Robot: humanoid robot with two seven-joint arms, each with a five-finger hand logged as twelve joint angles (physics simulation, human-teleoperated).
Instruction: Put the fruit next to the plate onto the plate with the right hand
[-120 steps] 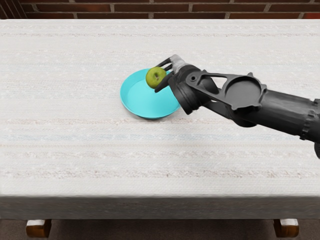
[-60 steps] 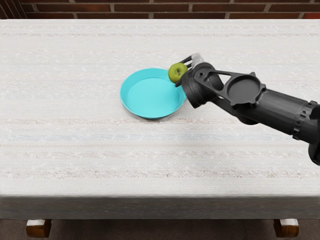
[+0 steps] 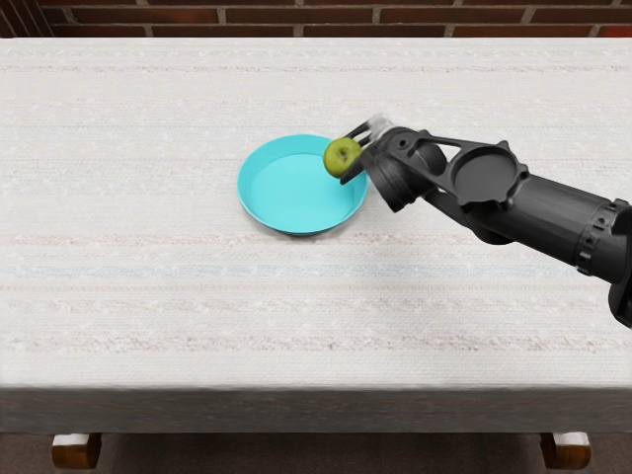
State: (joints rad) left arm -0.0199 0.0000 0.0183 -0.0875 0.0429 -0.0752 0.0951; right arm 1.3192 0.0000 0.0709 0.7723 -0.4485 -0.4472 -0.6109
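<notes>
Fruit (image 3: 343, 153) is the thing to place, and it is in the grip, at the plate's right rim. The pale desk (image 3: 148, 296) fills nearly the whole view. The dark right arm (image 3: 533, 207) comes in from the right edge and slants up and left across the desk. No left arm shows.

The turquoise plate (image 3: 286, 193) lies flat near the middle of the desk, with nothing resting on it. The right hand (image 3: 373, 153) sits just beside the plate's right edge, with its dark fingers (image 3: 370, 126) curled round the fruit from the right and from behind. They look clamped on it, though they are blurred and the single contacts cannot be made out.

The small green fruit lies to the left of the palm, on the plate side of the hand, and overlaps the plate's right rim. It seems to be held clear of the surface. From this one view I cannot tell how high.

The middle of the plate is further left and a little nearer the camera than the fruit, so the carry should run that way before release. The fruit is close to round, so it has no long axis to align. Which way its stem points is too small to tell.
</notes>
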